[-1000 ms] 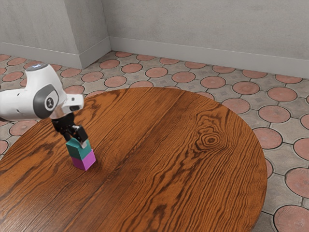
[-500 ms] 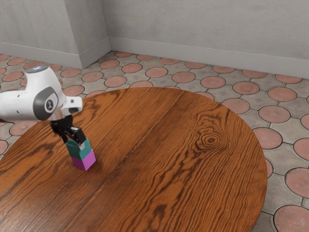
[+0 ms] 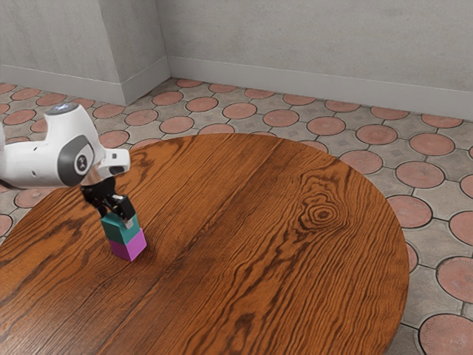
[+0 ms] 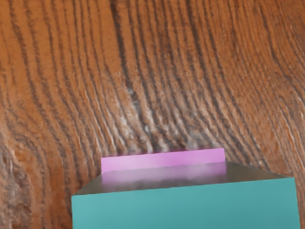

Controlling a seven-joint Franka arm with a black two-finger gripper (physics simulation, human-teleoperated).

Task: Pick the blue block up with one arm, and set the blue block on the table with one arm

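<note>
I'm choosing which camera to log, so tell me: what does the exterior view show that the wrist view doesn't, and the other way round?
Exterior view: the white arm with its black gripper at the upper block, the round table's curved edge, the tiled floor and grey walls.

Wrist view: a close look down at the teal block's flat top, and its dim side face, pinkish near the purple block.

Both: teal above purple, and the table's dark-streaked wood grain.

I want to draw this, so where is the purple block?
The purple block is on the table, under the teal block, toward the exterior view's left.
</note>
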